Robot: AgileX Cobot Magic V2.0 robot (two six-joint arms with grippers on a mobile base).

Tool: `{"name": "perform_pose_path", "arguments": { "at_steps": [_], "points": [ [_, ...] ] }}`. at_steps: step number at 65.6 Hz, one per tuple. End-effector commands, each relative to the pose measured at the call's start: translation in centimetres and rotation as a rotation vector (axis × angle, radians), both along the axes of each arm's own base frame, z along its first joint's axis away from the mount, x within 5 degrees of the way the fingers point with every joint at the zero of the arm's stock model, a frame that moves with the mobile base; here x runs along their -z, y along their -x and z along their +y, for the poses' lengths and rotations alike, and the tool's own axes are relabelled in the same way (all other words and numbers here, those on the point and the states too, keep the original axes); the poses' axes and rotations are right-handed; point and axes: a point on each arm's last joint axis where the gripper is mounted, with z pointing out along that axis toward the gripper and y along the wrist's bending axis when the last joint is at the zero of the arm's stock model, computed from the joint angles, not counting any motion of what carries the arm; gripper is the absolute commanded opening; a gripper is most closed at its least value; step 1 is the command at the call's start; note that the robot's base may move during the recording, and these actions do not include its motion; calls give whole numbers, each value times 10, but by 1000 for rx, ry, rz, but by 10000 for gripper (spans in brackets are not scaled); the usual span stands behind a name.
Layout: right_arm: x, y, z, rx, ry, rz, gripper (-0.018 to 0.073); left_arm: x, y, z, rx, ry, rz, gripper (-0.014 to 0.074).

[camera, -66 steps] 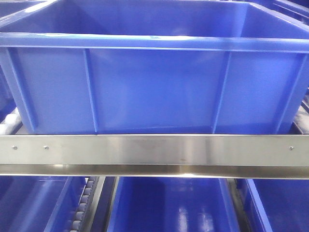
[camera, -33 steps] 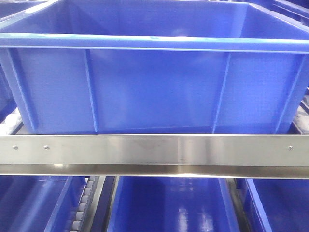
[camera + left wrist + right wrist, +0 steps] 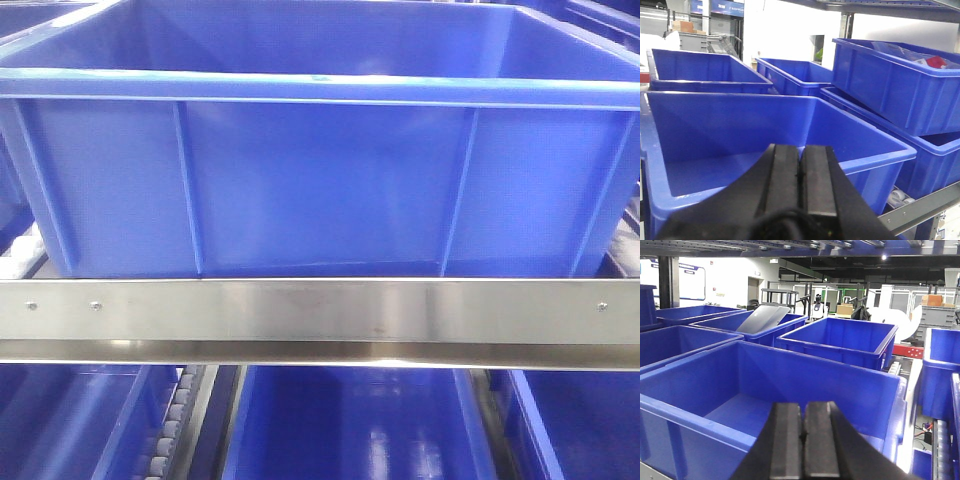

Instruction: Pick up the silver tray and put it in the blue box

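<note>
Warehouse racking, tiered, stocked with open blue crates; bright hall beyond.

Blue box [image 3: 320,170]: largest item, fills the front view, resting above the steel frame bar [image 3: 320,315]. Interior looks empty in both wrist views.

Silver tray [image 3: 762,319]: leaning tilted in a farther crate, at about 11 o'clock in the right wrist view, well apart from both arms.

Left gripper [image 3: 800,172]: pads pressed together, nothing between them.

Right gripper [image 3: 802,440]: likewise clenched, nothing held.

Handling note: the reach has yet to begin. Judged best practice: part the jaws first, approach the tray's raised upper rim, and lift it clear of the crate wall before swinging over.
</note>
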Motion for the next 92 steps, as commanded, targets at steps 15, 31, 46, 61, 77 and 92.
{"name": "perform_pose_path", "arguments": {
  "at_steps": [15,31,46,61,77,92],
  "points": [
    [-9,1,0,-1,5,-24,52,-11,4,-2,46,30,-33,-94],
    [0,-5,-10,149,75,-1,52,-11,4,-2,46,30,-33,-95],
    [30,-13,-17,284,115,126,52,-11,4,-2,46,30,-33,-95],
    [54,-3,-22,372,22,38,52,-11,4,-2,46,30,-33,-95],
    [70,2,-25,431,-23,-73,52,-11,4,-2,50,31,-36,-95],
    [75,1,-24,420,-29,-96,52,-11,4,-2,50,31,-36,-95]
  ]
}}
